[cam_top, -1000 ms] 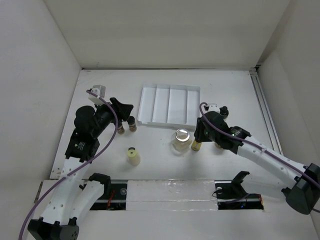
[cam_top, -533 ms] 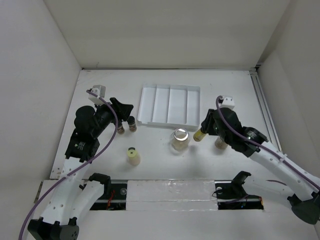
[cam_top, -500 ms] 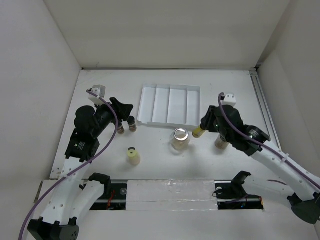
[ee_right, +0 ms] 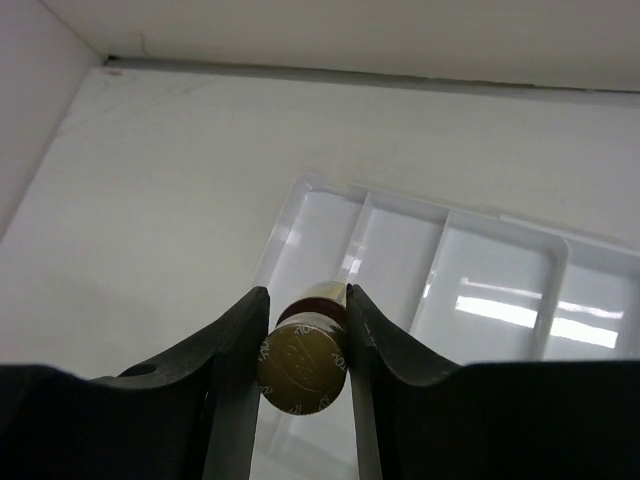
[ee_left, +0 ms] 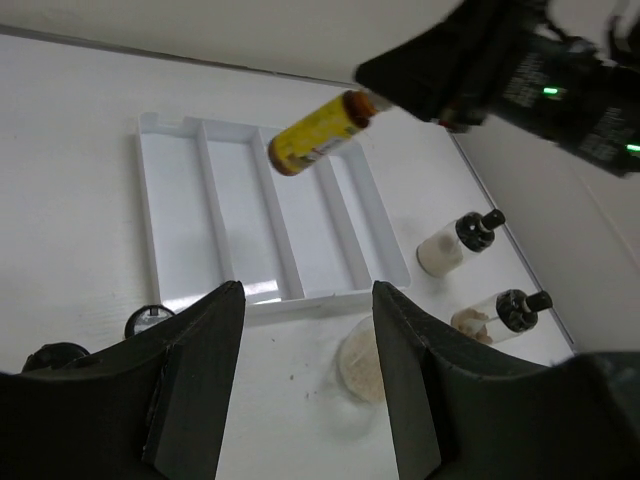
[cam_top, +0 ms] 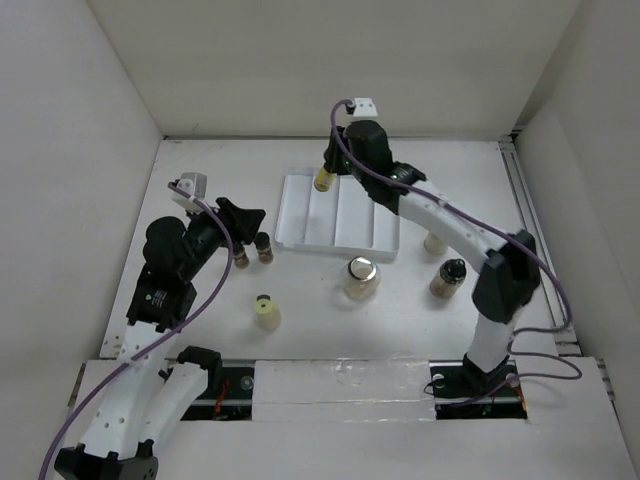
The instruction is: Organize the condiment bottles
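My right gripper [cam_top: 329, 173] is shut on the slim yellow bottle [cam_top: 323, 181], which hangs tilted over the far left end of the white ridged tray [cam_top: 340, 212]. In the right wrist view the bottle's gold cap [ee_right: 304, 362] sits pinched between the fingers above the tray's left compartments [ee_right: 395, 265]. The left wrist view shows the same bottle [ee_left: 312, 133] in the air over the tray [ee_left: 235, 205]. My left gripper [cam_top: 248, 216] stands open and empty, left of the tray. Next to it stand two small brown shakers [cam_top: 264, 246].
A clear silver-lidded jar [cam_top: 362, 278] stands just before the tray. A pale cream bottle [cam_top: 265, 311] is at the near left. A black-capped shaker [cam_top: 449, 277] and a pale bottle [cam_top: 435, 243] stand right of the tray. White walls close in three sides.
The right arm has lifted the yellow bottle from beside the jar and swung it far left, over the tray's far left end. The left arm has barely moved.
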You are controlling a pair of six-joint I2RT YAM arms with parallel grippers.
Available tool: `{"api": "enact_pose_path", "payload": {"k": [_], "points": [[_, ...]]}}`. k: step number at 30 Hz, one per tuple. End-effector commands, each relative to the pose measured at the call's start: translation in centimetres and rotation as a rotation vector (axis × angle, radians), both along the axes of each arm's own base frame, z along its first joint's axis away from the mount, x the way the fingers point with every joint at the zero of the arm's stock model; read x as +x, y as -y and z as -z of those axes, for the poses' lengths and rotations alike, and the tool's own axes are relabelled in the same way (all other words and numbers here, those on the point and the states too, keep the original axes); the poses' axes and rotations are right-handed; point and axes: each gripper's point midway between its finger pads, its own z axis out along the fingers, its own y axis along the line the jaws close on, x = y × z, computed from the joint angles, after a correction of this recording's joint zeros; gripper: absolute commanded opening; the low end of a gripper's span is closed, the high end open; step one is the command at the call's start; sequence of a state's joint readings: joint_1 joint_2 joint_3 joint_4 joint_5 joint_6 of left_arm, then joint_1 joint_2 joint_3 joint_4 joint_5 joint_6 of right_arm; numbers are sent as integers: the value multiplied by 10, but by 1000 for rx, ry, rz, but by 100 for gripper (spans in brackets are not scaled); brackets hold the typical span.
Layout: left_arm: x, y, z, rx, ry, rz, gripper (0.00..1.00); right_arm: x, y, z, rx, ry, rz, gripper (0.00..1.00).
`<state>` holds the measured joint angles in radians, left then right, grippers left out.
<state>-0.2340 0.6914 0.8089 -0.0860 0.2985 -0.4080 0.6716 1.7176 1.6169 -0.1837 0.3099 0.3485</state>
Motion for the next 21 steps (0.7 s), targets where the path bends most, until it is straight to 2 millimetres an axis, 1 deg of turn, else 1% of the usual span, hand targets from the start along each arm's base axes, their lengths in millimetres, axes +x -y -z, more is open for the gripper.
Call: {"api": "enact_pose_path", "payload": {"k": [1, 3, 4, 5, 6, 7, 8, 10, 11, 12, 14, 15, 18, 19, 20, 21], "points": [[0, -1, -12, -9, 60, -5, 49, 48, -28, -33, 34, 134, -60, 12], [-2, -2, -14, -12, 69, -5, 49, 69, -26, -21, 9, 112, -46, 11], [-2, -2, -14, -12, 69, -5, 49, 76, -30, -33, 22, 132, -45, 11], [-2, -2, -14, -12, 69, -5, 49, 84, -37, -14, 1, 112, -57, 11], [-2, -2, -14, -12, 69, -5, 49, 93, -33, -9, -12, 113, -47, 11], [-2, -2, -14, -12, 69, -5, 49, 97, -36, -12, -8, 119, -47, 11], [-2, -2, -14, -12, 69, -5, 49, 104, -41, 6, -30, 101, -50, 11], [-2, -2, -14, -12, 69, -5, 49, 117, -36, 24, -80, 81, -22, 11], [-2, -2, -14, -12, 69, -5, 49, 118, -34, 20, -78, 89, -11, 11], [-2, -2, -14, -12, 69, -5, 49, 122, -36, 35, -104, 74, -15, 11], [0, -1, -12, -9, 60, -5, 49, 126, -36, 42, -115, 76, -9, 11], [0, -1, -12, -9, 60, -5, 49, 130, -38, 51, -133, 70, -13, 11], [0, 0, -9, -8, 51, 5, 49, 136, -39, 60, -155, 64, -4, 11], [0, 0, -9, -8, 51, 5, 49, 139, -41, 66, -166, 63, -7, 11], [0, 0, -9, -8, 51, 5, 49, 139, -39, 68, -173, 56, 1, 11], [0, 0, -9, -8, 51, 5, 49, 141, -37, 76, -184, 48, 17, 11]]}}
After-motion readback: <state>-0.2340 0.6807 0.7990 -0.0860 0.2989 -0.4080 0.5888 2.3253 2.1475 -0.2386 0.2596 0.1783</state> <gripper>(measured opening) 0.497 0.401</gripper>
